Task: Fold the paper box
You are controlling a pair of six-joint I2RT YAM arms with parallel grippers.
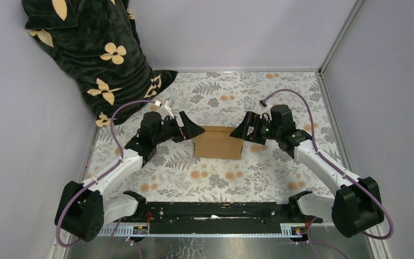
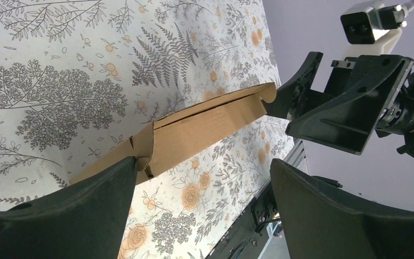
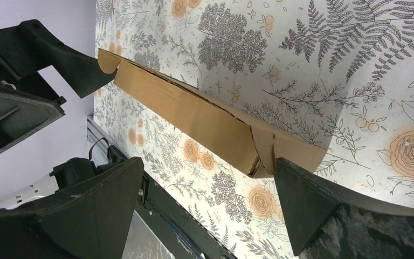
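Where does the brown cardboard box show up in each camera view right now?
Top external: plain brown cardboard box at centre.
Left wrist: box diagonal across the middle.
Right wrist: box diagonal, upper left to lower right.
Shared landmark: the floral-print table cover.

The paper box (image 1: 218, 142) is plain brown corrugated cardboard with no print or marks. It is folded up into a shallow rectangular shape, with a paler top face and a darker front wall in the overhead view. It stands upright on the floral-patterned table (image 1: 248, 178), near the middle, with its long sides running left to right and roughly parallel to the near edge. In the wrist views a thin seam runs along the upper edge of the long side, where the top panel meets the wall. At 1 end a rounded tab (image 2: 267, 93) curls outward. At the other end the corner flaps (image 2: 143, 154) overlap loosely, leaving a small gap.
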